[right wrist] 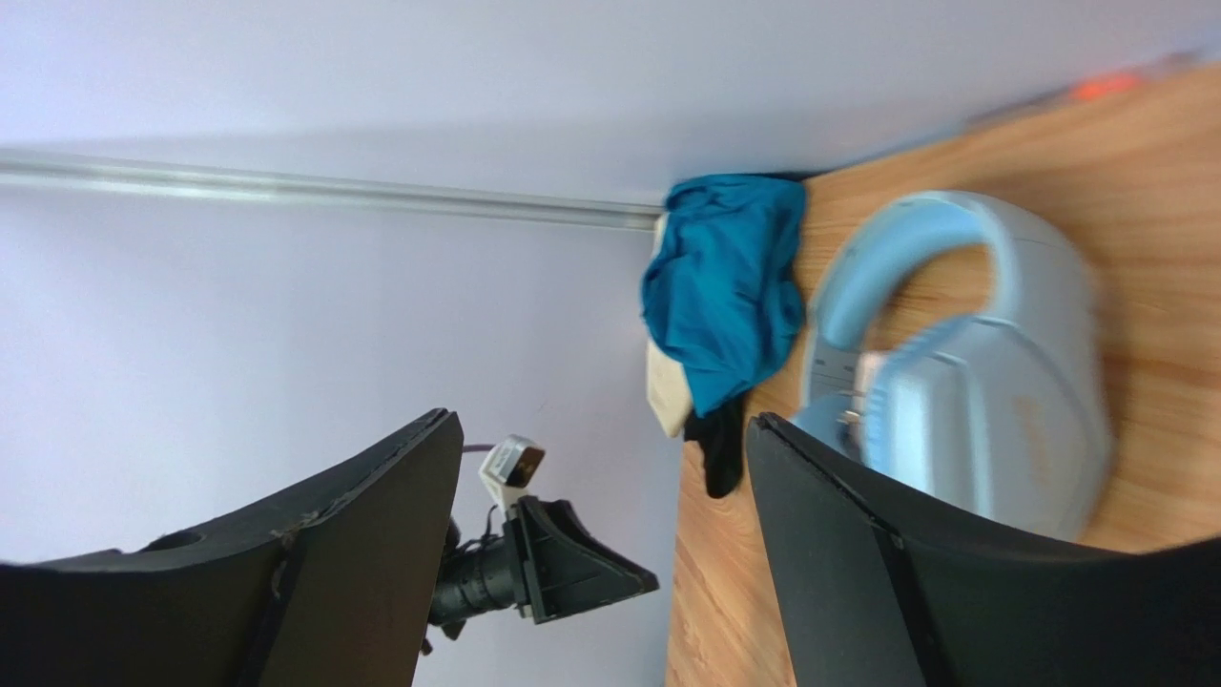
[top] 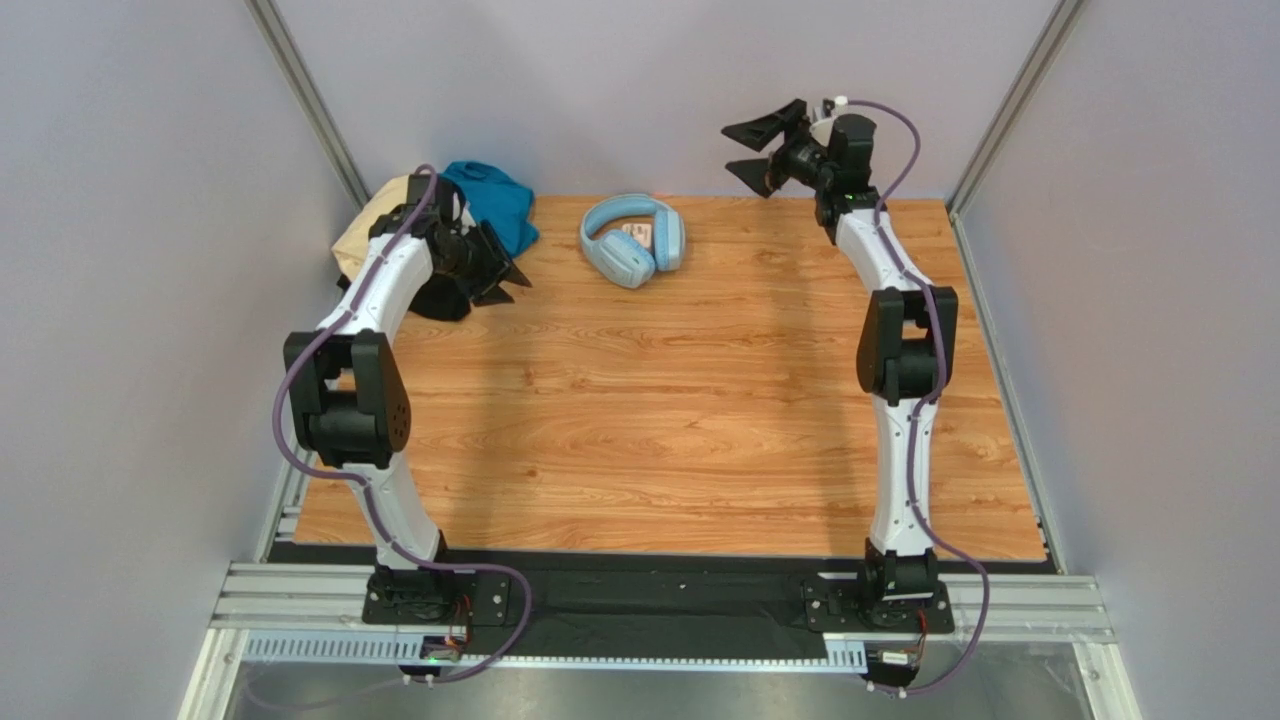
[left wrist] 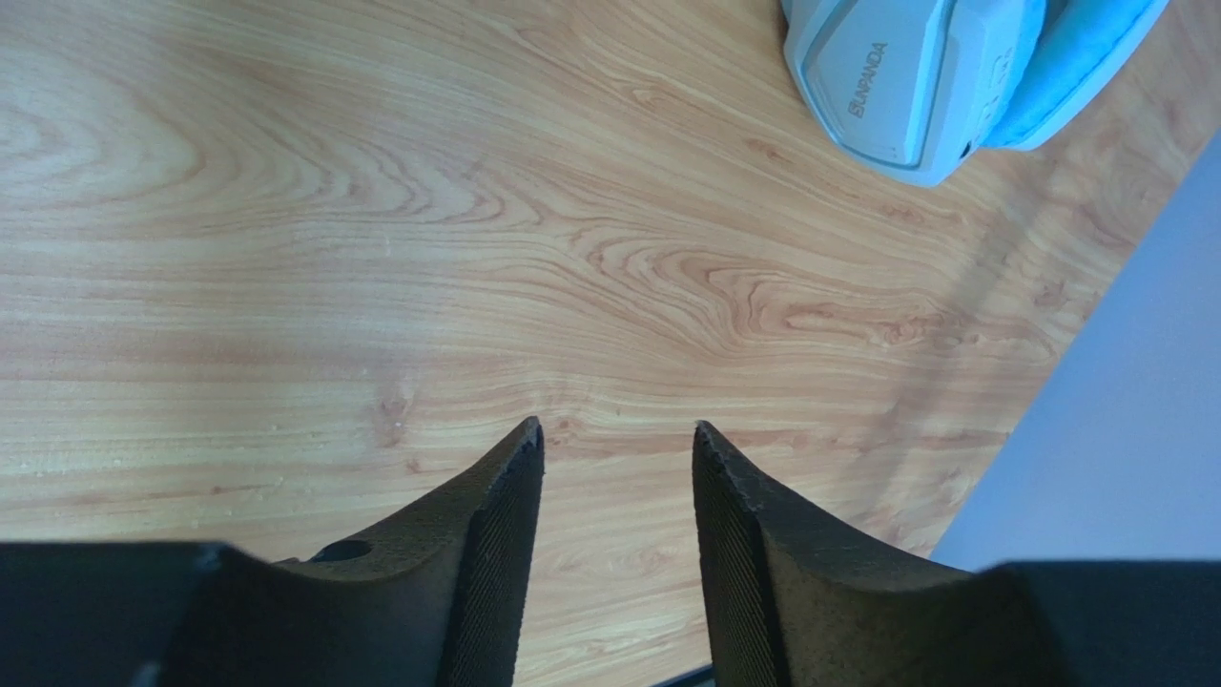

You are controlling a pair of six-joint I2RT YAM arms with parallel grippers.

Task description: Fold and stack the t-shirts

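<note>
Arm bases at the near edge of the wooden table [top: 676, 450], left and right. The left arm reaches toward the far-left corner. The left gripper [top: 508, 270] is well above the boards with its jaws spread and nothing between them; its wrist view shows only bare wood grain past the fingertips, with a corner of the headphones [top: 633, 240] at the upper right. This gripper sits just beside the t-shirt heap, and I cannot tell from above whether it touches the cloth. The heap lies in the far-left corner, all three shirts crumpled together and none folded. The black t-shirt [top: 440, 300] is nearest, partly hidden by the left arm. The pale tan t-shirt [top: 368, 225] lies toward the left wall. The teal-blue t-shirt [top: 496, 198] is draped on top toward the back. The light-blue headphones lie flat on the wood to the right of the heap, apart from it. Farthest back, the right arm stretches up along the right side. The right gripper [top: 759, 155] is raised above the table by the back wall and points left, jaws wide apart and holding nothing. Its wrist view looks across the headphones to the heap — teal over tan, a black strip below.
</note>
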